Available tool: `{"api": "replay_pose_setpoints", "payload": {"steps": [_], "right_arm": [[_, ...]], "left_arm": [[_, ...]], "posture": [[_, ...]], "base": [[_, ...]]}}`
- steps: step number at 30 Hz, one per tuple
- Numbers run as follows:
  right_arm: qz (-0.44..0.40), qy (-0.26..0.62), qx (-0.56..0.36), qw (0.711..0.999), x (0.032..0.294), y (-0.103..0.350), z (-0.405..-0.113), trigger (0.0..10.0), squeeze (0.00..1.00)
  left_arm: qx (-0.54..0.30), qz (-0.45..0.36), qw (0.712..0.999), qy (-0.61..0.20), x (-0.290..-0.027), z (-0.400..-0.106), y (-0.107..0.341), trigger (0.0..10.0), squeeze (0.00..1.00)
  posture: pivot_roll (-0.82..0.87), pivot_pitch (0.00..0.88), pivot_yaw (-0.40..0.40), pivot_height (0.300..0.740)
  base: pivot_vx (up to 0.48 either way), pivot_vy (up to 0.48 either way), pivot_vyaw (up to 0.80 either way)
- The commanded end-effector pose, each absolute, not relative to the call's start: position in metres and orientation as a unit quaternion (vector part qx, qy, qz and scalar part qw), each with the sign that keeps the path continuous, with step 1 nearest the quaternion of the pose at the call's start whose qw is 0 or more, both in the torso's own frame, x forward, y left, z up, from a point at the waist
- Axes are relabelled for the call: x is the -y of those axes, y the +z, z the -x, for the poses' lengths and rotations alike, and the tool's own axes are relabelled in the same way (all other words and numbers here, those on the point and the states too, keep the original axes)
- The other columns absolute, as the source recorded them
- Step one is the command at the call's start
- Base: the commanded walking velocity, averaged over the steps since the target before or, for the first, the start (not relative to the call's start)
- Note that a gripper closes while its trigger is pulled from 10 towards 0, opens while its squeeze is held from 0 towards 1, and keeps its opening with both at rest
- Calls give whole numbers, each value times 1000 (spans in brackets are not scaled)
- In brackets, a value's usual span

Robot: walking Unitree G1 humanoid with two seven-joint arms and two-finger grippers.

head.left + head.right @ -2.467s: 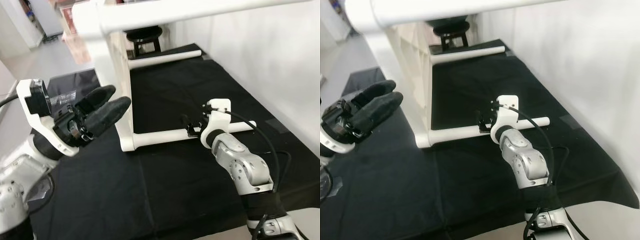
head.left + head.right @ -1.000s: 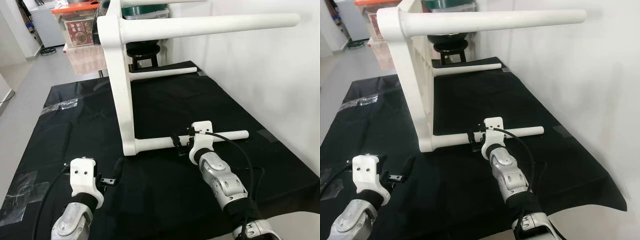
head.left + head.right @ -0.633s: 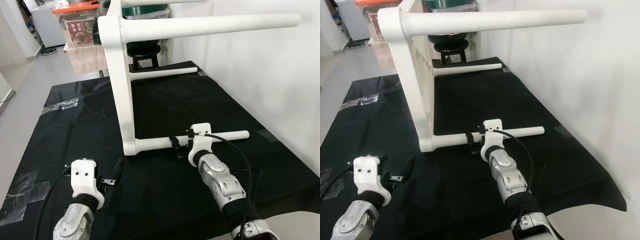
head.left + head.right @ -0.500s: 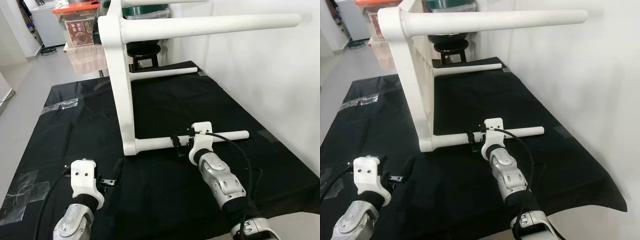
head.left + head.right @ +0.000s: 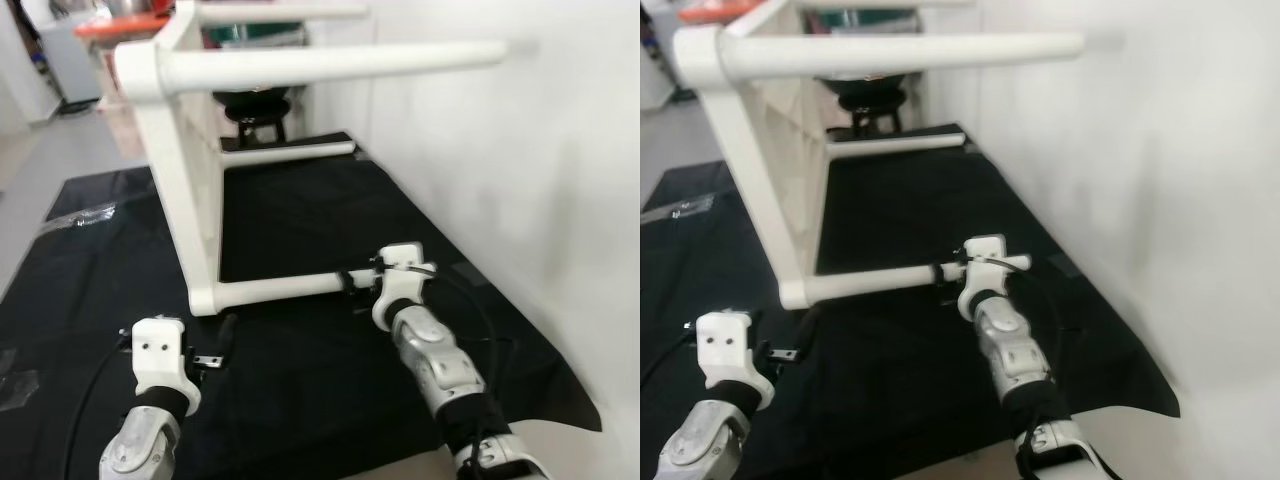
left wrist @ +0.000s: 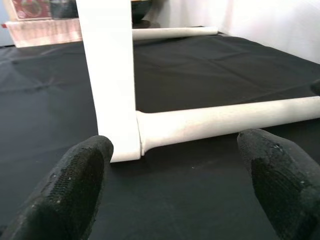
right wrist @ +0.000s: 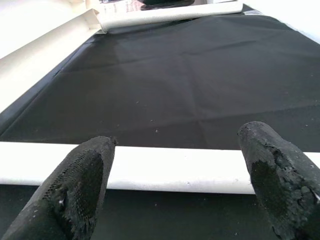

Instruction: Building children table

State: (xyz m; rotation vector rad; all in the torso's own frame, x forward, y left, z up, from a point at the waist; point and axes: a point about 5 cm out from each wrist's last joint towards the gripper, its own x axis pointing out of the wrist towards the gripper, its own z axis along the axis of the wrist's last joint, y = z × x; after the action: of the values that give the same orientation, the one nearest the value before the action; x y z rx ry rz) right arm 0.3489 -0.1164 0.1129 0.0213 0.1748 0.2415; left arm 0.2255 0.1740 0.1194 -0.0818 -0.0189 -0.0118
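Note:
The white children's table (image 5: 185, 170) lies on its side on a black cloth (image 5: 300, 380), its legs pointing toward the wall. One leg (image 5: 340, 62) juts out high up, and another leg (image 5: 280, 288) rests on the cloth. My right gripper (image 5: 350, 283) is open at the outer half of this resting leg. In the right wrist view the leg (image 7: 165, 170) runs across between the two fingers (image 7: 75, 185). My left gripper (image 5: 222, 340) is open and low over the cloth, just in front of the table's near corner (image 6: 120, 145), with nothing between its fingers (image 6: 75, 185).
A white wall (image 5: 560, 200) runs close along the right. A black stool (image 5: 245, 105) and a storage box with an orange lid (image 5: 120, 25) stand behind the table. The cloth's edge (image 5: 570, 420) lies at the front right. Grey floor (image 5: 60, 150) lies to the left.
My left gripper has dropped from up beside the table's frame to low over the cloth. My right gripper has stayed at the lower leg. The head camera has shifted.

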Motion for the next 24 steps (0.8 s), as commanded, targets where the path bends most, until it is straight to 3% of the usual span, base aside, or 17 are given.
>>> {"api": "replay_pose_setpoints", "payload": {"steps": [1, 11, 21, 24], "right_arm": [[-10, 124, -83, 989, 114, 116, -351, 10000, 0], [-7, 126, -82, 989, 113, 117, -352, 10000, 0], [-6, 127, -82, 988, 112, 116, -353, 10000, 0], [-5, 128, -82, 988, 112, 116, -353, 10000, 0]], "left_arm": [[10, 35, 999, 3, -179, -226, 119, 10000, 0], [15, 31, 999, 6, -181, -228, 120, 10000, 0], [15, 34, 999, -1, -180, -229, 121, 10000, 0], [16, 40, 999, 5, -182, -230, 120, 10000, 0]], "posture": [[-55, 0, 39, 740], [-56, 0, 39, 740], [-54, 0, 38, 740], [-52, 0, 38, 740]], "base": [[0, 0, 0], [0, 0, 0], [0, -472, 0], [0, 0, 0]]}}
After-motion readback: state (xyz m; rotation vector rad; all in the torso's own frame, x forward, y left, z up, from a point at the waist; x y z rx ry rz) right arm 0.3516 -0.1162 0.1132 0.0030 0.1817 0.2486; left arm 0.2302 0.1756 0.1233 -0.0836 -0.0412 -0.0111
